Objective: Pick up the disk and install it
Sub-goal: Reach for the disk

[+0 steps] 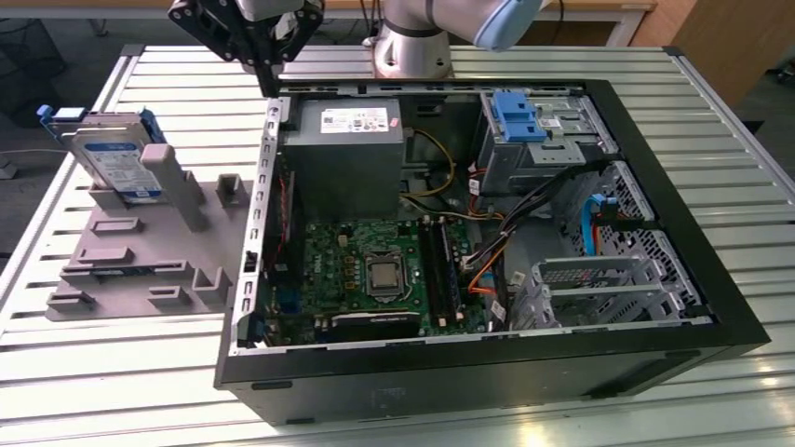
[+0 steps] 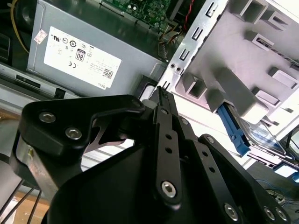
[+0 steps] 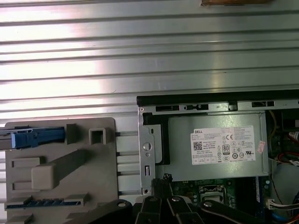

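The disk (image 1: 110, 156) is a silver drive with a white-and-blue label in a blue carrier. It stands tilted on edge in the grey holder (image 1: 137, 256), at the exterior view's left. Its blue carrier edge (image 3: 37, 136) shows in both wrist views, beside the holder's grey post (image 2: 232, 95). My gripper (image 1: 266, 84) hangs above the back left corner of the open computer case (image 1: 497, 372), to the right of the disk and well apart from it. The fingers (image 2: 163, 121) meet at one tip with nothing between them, just over the case wall by the power supply (image 3: 216, 147).
The case holds a grey power supply (image 1: 344, 149), a motherboard (image 1: 372, 270), cables and a drive cage with a ribbed blue latch (image 1: 519, 116). The arm's base (image 1: 410, 47) stands behind the case. Everything sits on a slatted metal table (image 1: 125, 372).
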